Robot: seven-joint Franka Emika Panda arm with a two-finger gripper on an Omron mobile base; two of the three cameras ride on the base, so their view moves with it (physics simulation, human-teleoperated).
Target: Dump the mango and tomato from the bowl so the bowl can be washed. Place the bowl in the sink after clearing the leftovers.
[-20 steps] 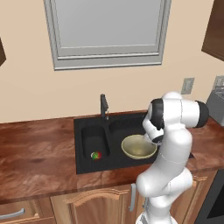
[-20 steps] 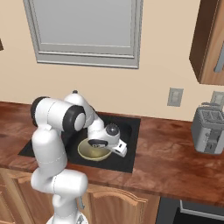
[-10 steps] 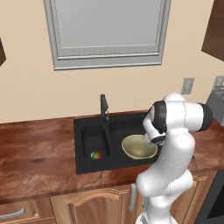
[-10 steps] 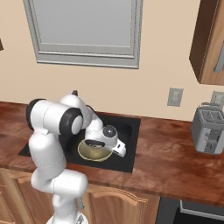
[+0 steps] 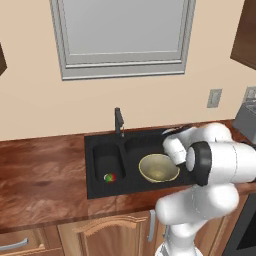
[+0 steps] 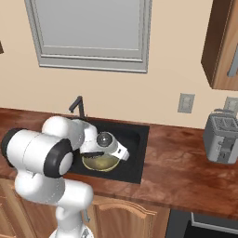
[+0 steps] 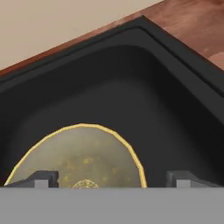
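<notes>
Dark finger tips of the gripper (image 7: 112, 178) stand wide apart at the bottom of the hand view, released, holding nothing, with the bowl (image 7: 78, 157) just beyond them. The pale olive bowl (image 5: 158, 167) lies upright in the wider basin of the black sink (image 5: 100, 145), at the centre of the left base view. A small red and green fruit (image 5: 109, 177) rests in the narrow basin, left of the bowl. The white arm covers the right edge of the bowl there. A short faucet (image 5: 118, 121) rises behind. A toaster (image 6: 222, 138) stands at the right edge of the right base view.
</notes>
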